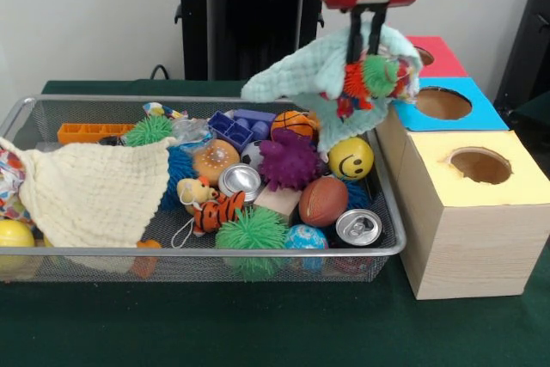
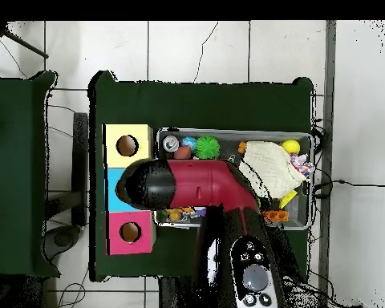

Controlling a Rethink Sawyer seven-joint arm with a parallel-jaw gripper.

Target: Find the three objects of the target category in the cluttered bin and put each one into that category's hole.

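My gripper (image 1: pixel 364 56) hangs above the right end of the wire bin (image 1: pixel 258 251), shut on a mint-green cloth (image 1: pixel 296 79) that drapes down to the left over the bin. A spiky orange and green toy (image 1: pixel 371 76) hangs with the cloth at the fingertips. Just right of the gripper stands the blue box with its round hole (image 1: pixel 443 103). A red box (image 1: pixel 438 56) is behind it and a yellow-topped box (image 1: pixel 479 165) in front. In the overhead view my arm (image 2: pixel 196 184) covers the gripper and most of the blue box.
The bin holds a cream cloth (image 1: pixel 94 191) at the left, two cans (image 1: pixel 358 226) (image 1: pixel 240 180), a football (image 1: pixel 323 201), a yellow smiley ball (image 1: pixel 351 158), a purple spiky ball (image 1: pixel 290 161), a green spiky ball (image 1: pixel 252 234) and several small toys.
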